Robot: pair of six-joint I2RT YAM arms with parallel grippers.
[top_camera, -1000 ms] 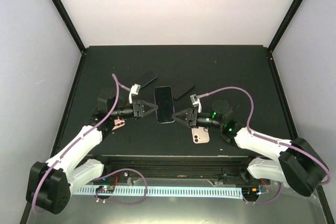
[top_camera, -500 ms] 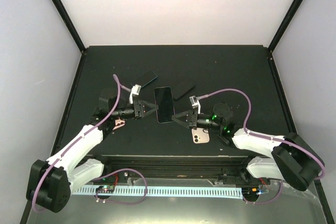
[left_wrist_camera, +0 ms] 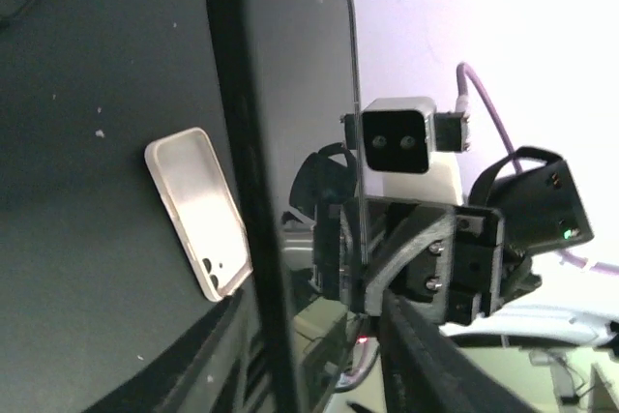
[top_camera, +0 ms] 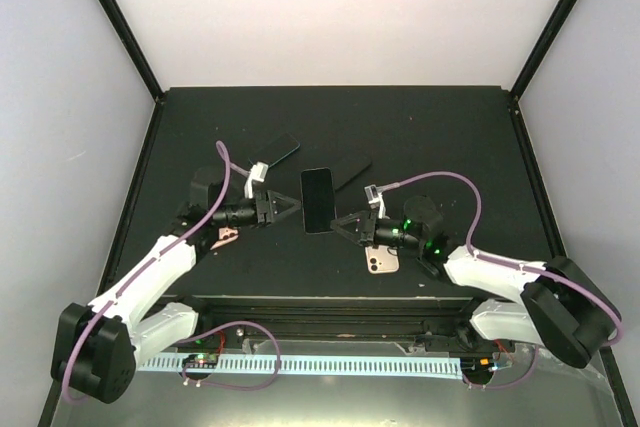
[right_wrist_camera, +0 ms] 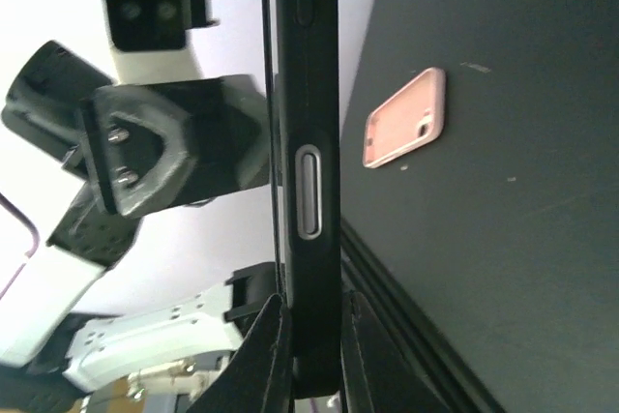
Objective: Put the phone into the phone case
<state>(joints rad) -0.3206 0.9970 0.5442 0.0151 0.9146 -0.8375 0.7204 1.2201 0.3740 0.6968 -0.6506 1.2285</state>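
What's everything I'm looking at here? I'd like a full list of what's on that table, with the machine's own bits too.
black-cased smartphone: one, black, held above the middle of the table between the two grippers.
dark flat slabs: two, black, lying at the back; one back left, one just behind the held phone. Whether they are phones or cases, I cannot tell.
pink phone case: one, pink, flat on the table beside the left arm.
pale rose slab with camera lenses: one, flat near the front edge, by the right arm.
black table: one, black.
left gripper: one, black, fingers either side of the phone's edge; grip unclear.
right gripper: one, black, clamped on the phone's edge.
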